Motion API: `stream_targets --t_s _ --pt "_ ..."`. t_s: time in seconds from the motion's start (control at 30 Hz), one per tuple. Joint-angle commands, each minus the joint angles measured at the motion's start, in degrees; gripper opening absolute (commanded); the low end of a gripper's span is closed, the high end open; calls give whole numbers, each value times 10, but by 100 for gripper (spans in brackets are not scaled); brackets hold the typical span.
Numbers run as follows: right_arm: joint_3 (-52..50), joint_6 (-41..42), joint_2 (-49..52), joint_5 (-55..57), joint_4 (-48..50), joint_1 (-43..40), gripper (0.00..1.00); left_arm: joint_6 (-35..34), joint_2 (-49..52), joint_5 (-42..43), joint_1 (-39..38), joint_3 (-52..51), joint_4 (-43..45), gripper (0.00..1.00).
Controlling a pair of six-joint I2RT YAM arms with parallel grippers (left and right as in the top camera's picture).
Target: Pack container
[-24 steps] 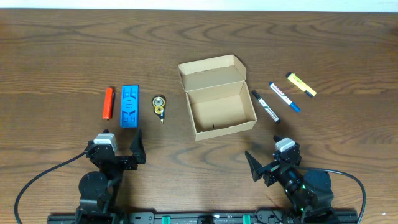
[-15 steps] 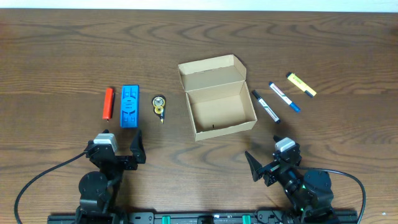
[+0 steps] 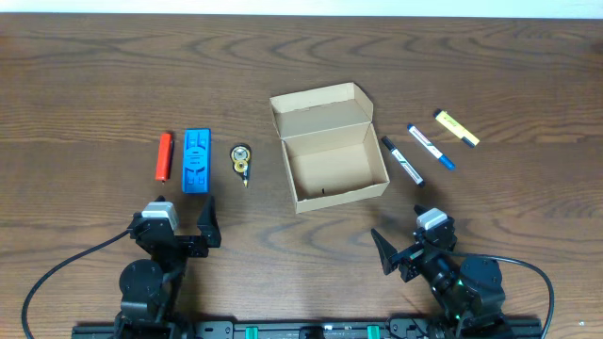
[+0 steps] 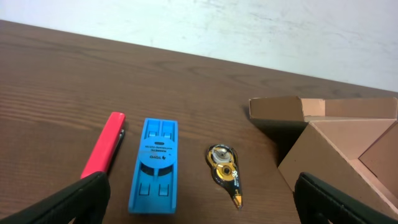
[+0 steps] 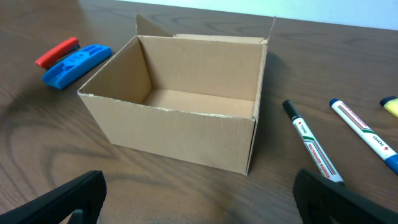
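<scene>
While container point(image 3: 332, 168) sits lid-open, left tool point(image 3: 179, 229) and right tool point(image 3: 415, 247) both released, empty.

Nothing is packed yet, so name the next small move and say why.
Probably reach the right gripper toward the black-capped marker. The container stands open and empty, this gripper is open and holds nothing, and that marker lies closest to it, just beside the box's right wall.

On the near side of the container point(image 3: 330, 151), the left arm point(image 3: 141, 278) and right arm point(image 3: 462, 282) are matte black with round joint housings, each capped by a pale grey block point(image 3: 158, 211) and trailing a thin black cable point(image 3: 42, 281) looping away from the container.
</scene>
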Motion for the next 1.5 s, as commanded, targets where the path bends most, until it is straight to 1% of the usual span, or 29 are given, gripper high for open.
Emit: stream_targets --t_s 0.0,0.87,0.9,1.0,1.07,1.2,1.27,1.33,1.47 --pt "-3 -5 -4 -3 -1 11 99 2 -4 0 1 -11 -17 95" --pt "-3 -5 -4 -3 -1 11 99 2 -4 -1 1 -11 -17 95" --pt "-3 -5 -4 -3 -1 11 99 2 -4 -5 1 -11 -17 95" --pt "-3 -5 -4 -3 -1 11 99 1 -4 -56 1 -11 -4 95" --pt "-3 -5 -4 -3 -1 11 99 -4 -4 -49 1 -11 -12 95" --pt "-3 -5 -4 -2 -1 11 99 -13 -1 18 1 -11 -16 95" --pt "-3 -5 -4 -3 -1 11 99 -24 5 37 1 -10 -16 95" --pt "-3 -5 -4 -3 -1 11 99 -42 20 43 1 -6 -19 95" --pt "-3 -5 -4 -2 -1 11 99 -40 74 30 1 30 -29 95"
